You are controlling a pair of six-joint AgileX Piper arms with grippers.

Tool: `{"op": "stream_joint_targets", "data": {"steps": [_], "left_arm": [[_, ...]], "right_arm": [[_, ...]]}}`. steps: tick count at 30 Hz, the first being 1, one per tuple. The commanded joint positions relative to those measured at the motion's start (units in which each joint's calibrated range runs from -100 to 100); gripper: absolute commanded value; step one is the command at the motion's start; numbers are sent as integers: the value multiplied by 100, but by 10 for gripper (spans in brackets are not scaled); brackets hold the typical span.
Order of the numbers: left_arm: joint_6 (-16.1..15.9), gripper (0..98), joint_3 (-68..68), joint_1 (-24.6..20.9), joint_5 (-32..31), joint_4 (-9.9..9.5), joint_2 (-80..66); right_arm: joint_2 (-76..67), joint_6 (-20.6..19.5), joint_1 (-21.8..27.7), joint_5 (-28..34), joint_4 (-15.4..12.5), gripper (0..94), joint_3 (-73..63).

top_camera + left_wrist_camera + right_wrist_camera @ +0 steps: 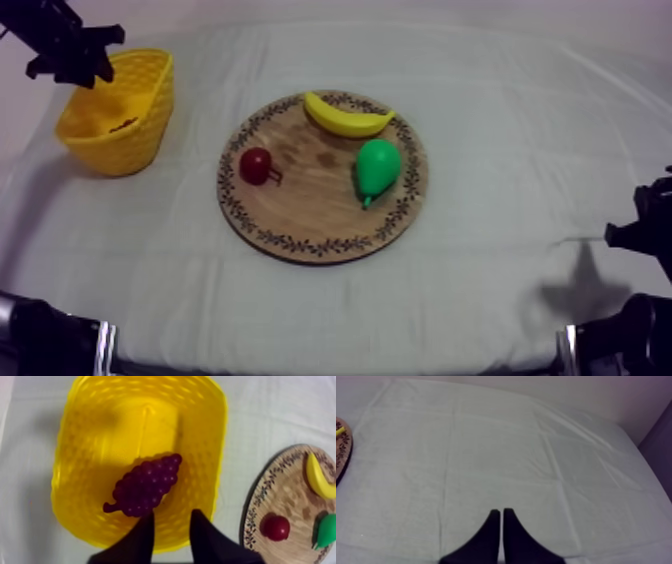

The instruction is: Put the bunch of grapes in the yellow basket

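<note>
- The bunch of grapes [145,487] is seen lying on the floor of the yellow basket [60,466], which stands near the far left corner of the table; no grapes are seen on the wooden board [300,215].
- The left gripper [171,518] is held above the basket's near wall, its fingers apart with nothing between them; the grapes lie just beyond and below the fingertips, free of them.
- The long axis of the bunch is laid slantwise across the basket floor, with the stalk end toward the wall beside the fingers.
- The right gripper [501,512] is kept at the table's right edge, fingers pressed together on nothing, well apart from the basket.
- The placing is judged done; a plain lift of the left arm away from the basket is judged to be what is left.
</note>
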Motion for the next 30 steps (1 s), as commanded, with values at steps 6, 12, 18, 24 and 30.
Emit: {"op": "stream_joint_targets", "data": {"steps": [6, 12, 18, 24, 30], "left_arm": [[-313, 32, 1837, 27, -819, 56, -1973], [-874, 4, 3435, 39, -1965, 112, -3524], [-981, 0, 5243, 41, -3291, 86, -5136], [-930, 0, 6349, -76, -3812, -15, -6460], [-775, 0, 7257, -96, -3909, -274, -7759]], "right_arm": [[1, 1, 1, -2, -1, 3, -5], [1, 1, 1, -2, -1, 3, -5], [1, 5, 1, -2, -1, 3, -5], [1, 5, 1, -2, -1, 3, -5], [1, 4, 1, -2, -1, 3, -5]]}}
